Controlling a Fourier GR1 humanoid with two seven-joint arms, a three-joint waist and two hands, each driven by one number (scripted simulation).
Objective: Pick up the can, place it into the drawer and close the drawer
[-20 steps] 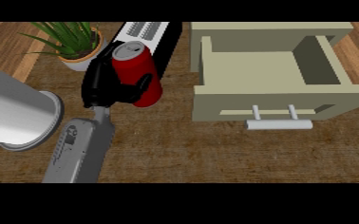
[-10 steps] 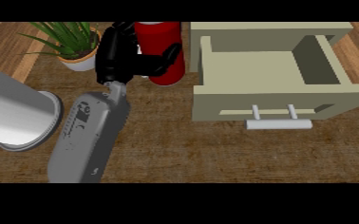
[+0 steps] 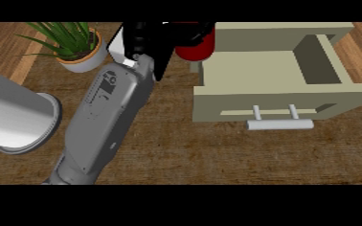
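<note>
Red can point(image 3: 194, 50) partly hidden, black left hand point(image 3: 152, 40) curled round it, just beside open beige drawer point(image 3: 272, 84)

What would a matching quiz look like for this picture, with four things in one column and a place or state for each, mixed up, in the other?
Things:
1. can
2. drawer
3. potted plant
4. left hand

Places or states:
A. far left corner of the counter
B. pulled open, nothing inside
C. curled round a red object
D. held just left of the drawer's rim

Pairs: 1-D, 2-B, 3-A, 4-C
</note>
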